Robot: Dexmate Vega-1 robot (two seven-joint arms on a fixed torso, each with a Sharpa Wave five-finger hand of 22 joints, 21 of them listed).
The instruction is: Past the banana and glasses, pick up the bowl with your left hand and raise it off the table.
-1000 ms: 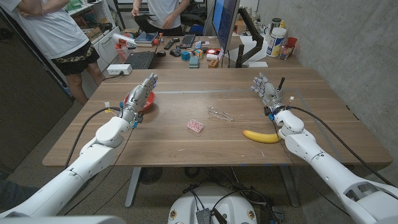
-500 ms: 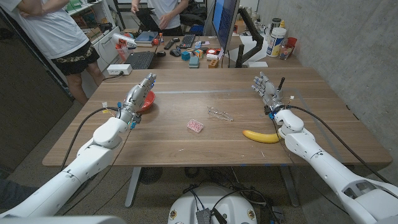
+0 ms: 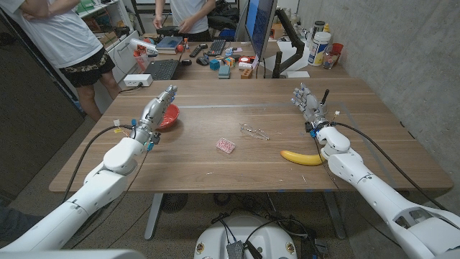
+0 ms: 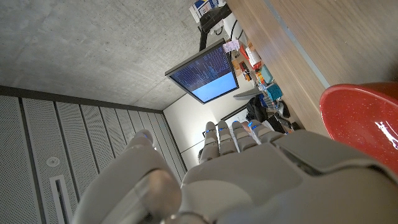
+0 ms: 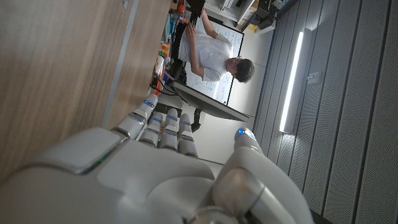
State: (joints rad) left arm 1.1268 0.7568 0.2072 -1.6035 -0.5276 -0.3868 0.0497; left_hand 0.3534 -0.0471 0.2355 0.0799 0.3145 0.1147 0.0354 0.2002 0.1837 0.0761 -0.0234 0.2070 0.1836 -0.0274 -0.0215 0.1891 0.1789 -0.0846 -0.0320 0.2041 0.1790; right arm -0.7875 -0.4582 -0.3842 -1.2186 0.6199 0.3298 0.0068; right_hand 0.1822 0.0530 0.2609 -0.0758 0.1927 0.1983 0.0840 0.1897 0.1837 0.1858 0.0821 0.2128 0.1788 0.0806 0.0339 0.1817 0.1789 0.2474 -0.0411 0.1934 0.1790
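Where the left arm reaches in over the table (image 3: 215,169), the left hand (image 3: 154,111) stands with fingers extended and together along the left side of the bowl (image 3: 167,117), overlapping its rim as the head view shows it; whether it touches the bowl cannot be told, and nothing shows as gripped; the bowl, red, sits on the table at the far left, well apart from the other loose things. From the left wrist view, the same left hand (image 4: 249,168) shows its palm side with fingers straight, the bowl (image 4: 367,121) just beside it on the wood, and a lit monitor (image 4: 205,71) beyond. Near the table's middle lie the glasses (image 3: 254,131), and nearer the front a small pink packet (image 3: 226,146); the banana (image 3: 302,157) lies to the right, just beside the right forearm. Right hand (image 3: 307,104) stands upright over the far right of the table, fingers extended side by side, holding nothing; the right wrist view shows this hand (image 5: 168,162) from the palm side, fingers straight, with a person (image 5: 211,62) beyond the table's edge. Behind the table: a laptop (image 3: 159,69), scattered small items, a monitor, and two people standing at the back left.
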